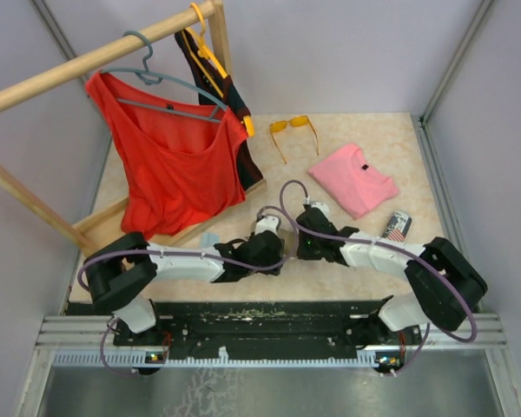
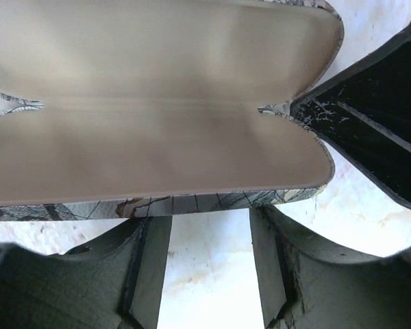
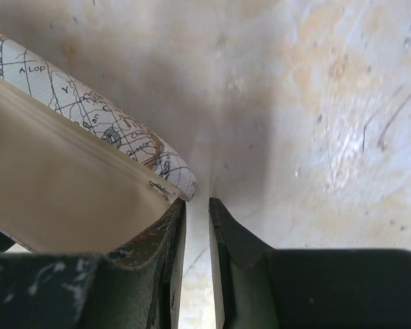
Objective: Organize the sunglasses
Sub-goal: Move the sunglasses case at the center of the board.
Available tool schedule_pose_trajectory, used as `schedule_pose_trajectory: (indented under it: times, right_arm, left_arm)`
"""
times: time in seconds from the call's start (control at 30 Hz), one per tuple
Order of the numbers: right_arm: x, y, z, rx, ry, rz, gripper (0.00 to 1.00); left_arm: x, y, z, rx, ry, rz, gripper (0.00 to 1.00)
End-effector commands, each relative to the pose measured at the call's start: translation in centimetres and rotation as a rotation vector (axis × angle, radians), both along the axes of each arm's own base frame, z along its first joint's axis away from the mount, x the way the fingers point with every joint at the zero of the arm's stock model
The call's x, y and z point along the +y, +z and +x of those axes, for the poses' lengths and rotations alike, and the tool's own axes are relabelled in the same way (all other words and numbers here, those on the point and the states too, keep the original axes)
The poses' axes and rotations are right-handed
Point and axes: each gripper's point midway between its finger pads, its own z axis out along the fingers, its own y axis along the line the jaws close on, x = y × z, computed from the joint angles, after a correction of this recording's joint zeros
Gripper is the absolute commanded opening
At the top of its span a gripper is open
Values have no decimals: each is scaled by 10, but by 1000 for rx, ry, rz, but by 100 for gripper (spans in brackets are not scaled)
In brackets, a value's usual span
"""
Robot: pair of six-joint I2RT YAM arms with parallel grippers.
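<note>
Your left arm (image 1: 187,261) and right arm (image 1: 373,252) both lie low and reach in to meet near the middle of the surface (image 1: 365,130), at an open glasses case (image 2: 157,151) with nothing in it. Your left jaws are half open at the long edge of the case, and your right jaws are almost pressed together at its end, pinching nothing. The sunglasses (image 1: 293,130) with orange-yellow lenses lie far back on the surface, well apart from the case, beside a pink shirt (image 1: 354,178).
</note>
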Motion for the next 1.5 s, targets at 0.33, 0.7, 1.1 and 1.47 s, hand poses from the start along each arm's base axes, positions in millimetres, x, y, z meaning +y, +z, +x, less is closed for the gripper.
schedule_pose_trajectory:
  times: [0.33,0.7,1.1,1.47]
  right_arm:
    - [13,23,72,-130,57,-45,20]
    - [8,35,88,-162,55,-59,19]
    - [-24,114,68,-346,-23,6,38]
    - [-27,115,44,-322,-11,70,39]
  left_arm:
    - [-2,-6,41,-53,4,76,55]
    - [-1,4,54,-80,16,85,57]
    - [91,51,24,-151,187,39,62]
    - [221,31,0,3,671,115,73]
